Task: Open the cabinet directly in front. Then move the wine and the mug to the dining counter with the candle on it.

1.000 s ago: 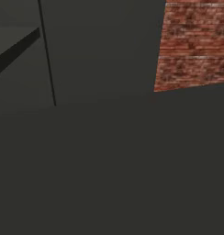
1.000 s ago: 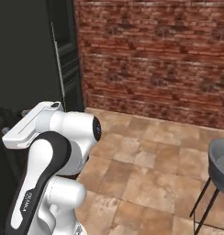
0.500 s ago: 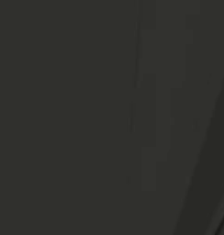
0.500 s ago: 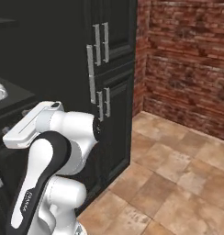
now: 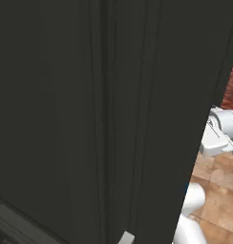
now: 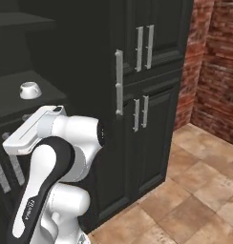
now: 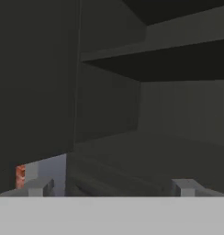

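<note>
the tall black cabinet with raised-panel doors and long vertical silver bar handles stands against the red brick wall, its double doors shut in the right base view; a small white mug sits on a dark shelf to its left; the two-finger gripper has its jaws spread wide, released and grasping nothing, facing dark bare shelves; tan stone floor tiles lie below.

A red brick wall stands at the right side. The floor has brown and tan square tiles. A small white round thing sits on a dark ledge at the left.
</note>
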